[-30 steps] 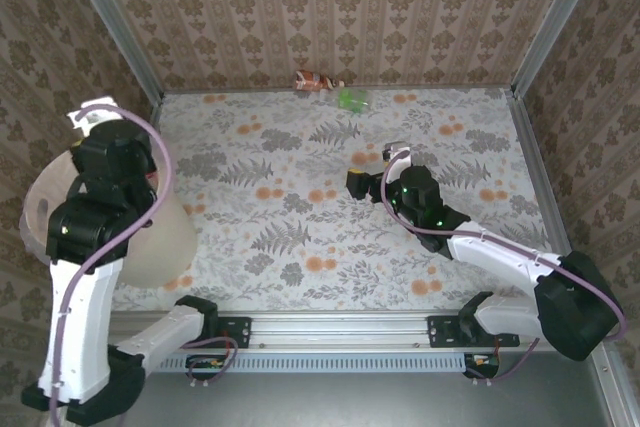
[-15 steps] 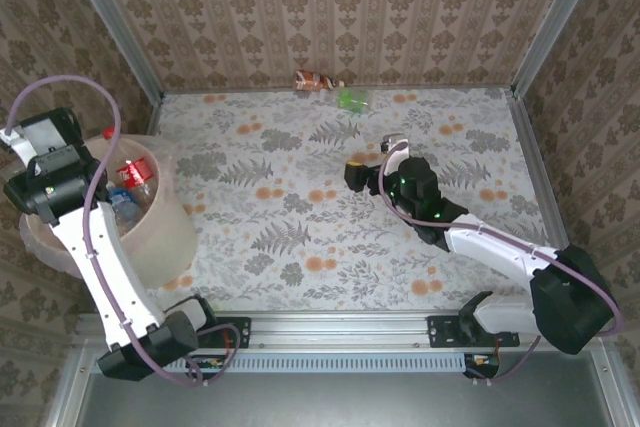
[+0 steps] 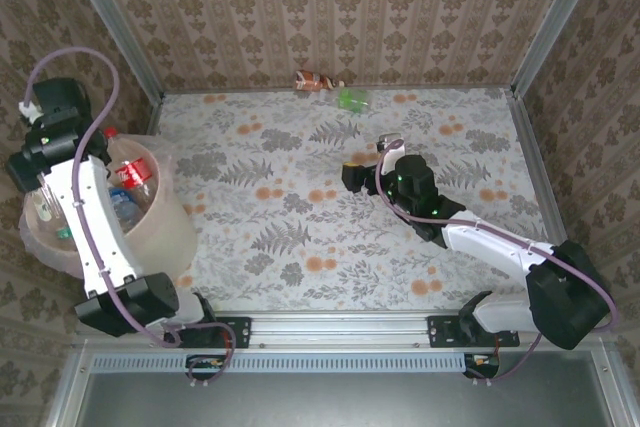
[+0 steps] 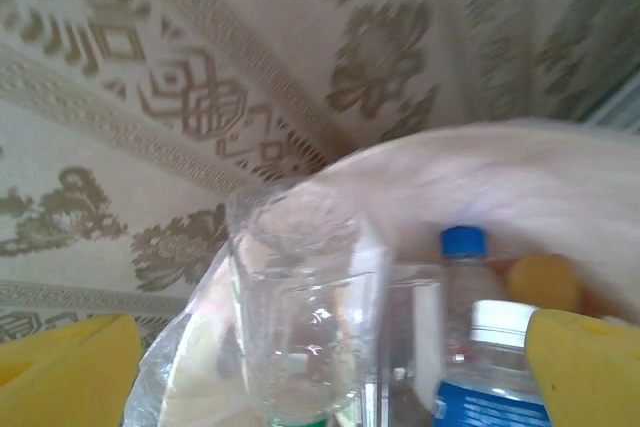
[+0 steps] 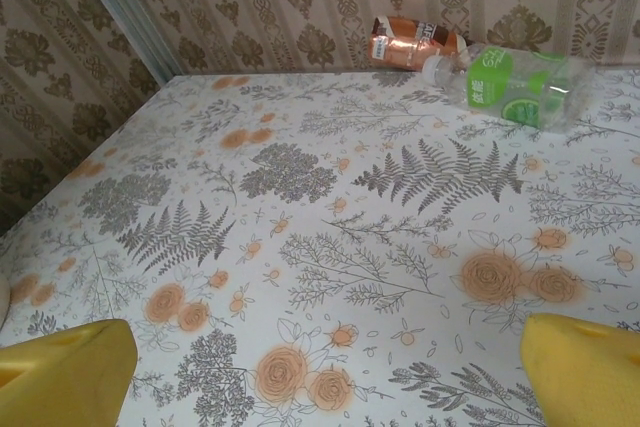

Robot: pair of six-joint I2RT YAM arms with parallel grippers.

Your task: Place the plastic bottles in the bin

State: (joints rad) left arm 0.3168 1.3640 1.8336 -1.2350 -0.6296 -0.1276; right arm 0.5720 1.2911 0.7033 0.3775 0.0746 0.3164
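Observation:
My left gripper [image 4: 320,372] hangs over the bin [image 3: 172,232], a pale round tub lined with a clear bag at the table's left edge. Its yellow pads [image 4: 62,367] stand wide apart. A clear bottle [image 4: 300,317] with a green band sits loose between them, touching neither. Inside the bin lie a red-labelled bottle [image 3: 132,173] and a blue-labelled bottle [image 4: 490,387]. My right gripper [image 3: 358,173] is open and empty, low over mid-table. Far ahead of it, by the back wall, lie a brown-labelled bottle [image 5: 410,42] and a green-labelled bottle [image 5: 510,82].
Patterned walls close the table on three sides, with metal corner posts [image 3: 115,22]. The floral tabletop [image 3: 300,237] stretches between the bin and the right arm. The two back bottles also show from above, brown [image 3: 315,80] and green [image 3: 352,99].
My left arm swung left and down over the bin, and its jaws opened, letting go of the clear bottle. My right gripper crept slightly toward the back wall, still open.

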